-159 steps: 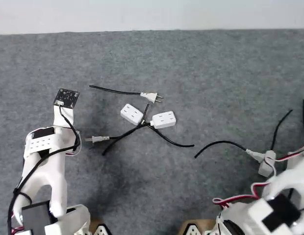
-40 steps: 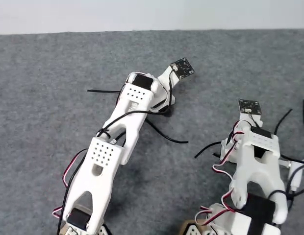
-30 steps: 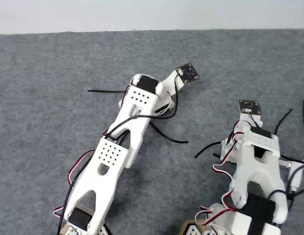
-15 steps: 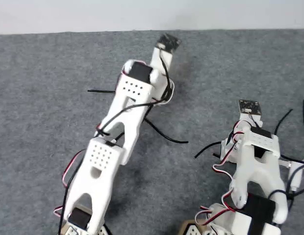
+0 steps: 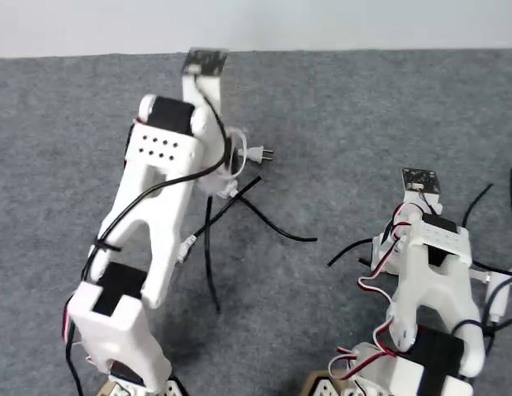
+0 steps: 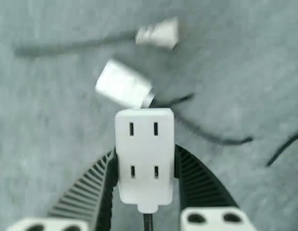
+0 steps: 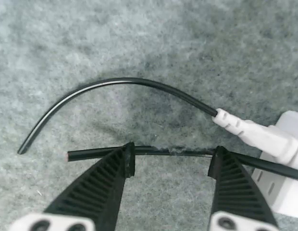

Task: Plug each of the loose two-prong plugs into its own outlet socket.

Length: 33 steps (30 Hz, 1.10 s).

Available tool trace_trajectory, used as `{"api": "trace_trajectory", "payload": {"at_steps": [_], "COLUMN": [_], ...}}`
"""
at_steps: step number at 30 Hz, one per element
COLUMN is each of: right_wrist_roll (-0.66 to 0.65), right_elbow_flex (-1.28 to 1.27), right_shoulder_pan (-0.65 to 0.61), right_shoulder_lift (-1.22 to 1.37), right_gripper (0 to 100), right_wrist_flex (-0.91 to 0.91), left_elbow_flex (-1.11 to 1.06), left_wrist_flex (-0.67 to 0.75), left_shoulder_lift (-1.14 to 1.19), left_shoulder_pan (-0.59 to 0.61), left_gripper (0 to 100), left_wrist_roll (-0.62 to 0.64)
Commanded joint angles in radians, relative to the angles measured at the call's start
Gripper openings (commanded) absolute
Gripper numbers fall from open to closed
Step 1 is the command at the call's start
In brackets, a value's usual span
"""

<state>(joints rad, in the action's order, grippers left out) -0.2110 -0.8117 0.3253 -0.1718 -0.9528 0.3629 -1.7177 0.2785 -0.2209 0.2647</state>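
at the left wrist we see the left claw (image 6: 145, 156) clamped on an outlet (image 6: 144, 144), a finger on each side, four slots facing the camera. past it on the mat (image 6: 245, 72) lie a second outlet (image 6: 124, 90), tilted, and farther off a loose plug (image 6: 158, 33). from above, the left arm (image 5: 157, 181) is stretched out toward the mat's far edge. right claw (image 7: 172, 156) is spread wide, straddling a thin black cord (image 7: 168, 152). a white plug (image 7: 250, 132) sits near one finger, against a white block (image 7: 288, 192); we can't tell if it's seated.
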Motion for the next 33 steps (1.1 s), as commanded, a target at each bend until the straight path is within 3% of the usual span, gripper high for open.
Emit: {"api": "trace_trajectory", "payload": {"at_steps": [1,9,13,19,27,33], "right_wrist_roll": [-0.005,-0.006,-0.006,-0.006,-0.003,-0.008], "right_elbow_flex": [0.005,0.005,0.003,0.002,0.002,0.002], "right_shoulder_pan": [-0.013,-0.013,-0.015,-0.028,-0.027,-0.027], "right_shoulder_lift": [0.002,0.002,0.002,0.004,0.004,0.004], "right_gripper": [24.1,24.1,24.1,24.1,24.1,24.1], "right_wrist_flex": [0.016,0.016,0.030,0.031,0.030,0.028], "left_elbow_flex": [-0.173,-0.690,-0.845,-0.986,-1.009,-1.010], "left_wrist_flex": [-0.025,0.382,0.499,0.545,0.589,0.583], "left_shoulder_lift": [-0.074,-0.238,-0.316,-0.279,-0.261,-0.269], "left_shoulder_pan": [0.037,0.026,0.021,-0.014,-0.068,-0.063], "left_gripper": [1,1,1,1,2,15], "left_wrist_roll": [0.014,0.074,0.074,-0.037,-0.035,0.021]}}
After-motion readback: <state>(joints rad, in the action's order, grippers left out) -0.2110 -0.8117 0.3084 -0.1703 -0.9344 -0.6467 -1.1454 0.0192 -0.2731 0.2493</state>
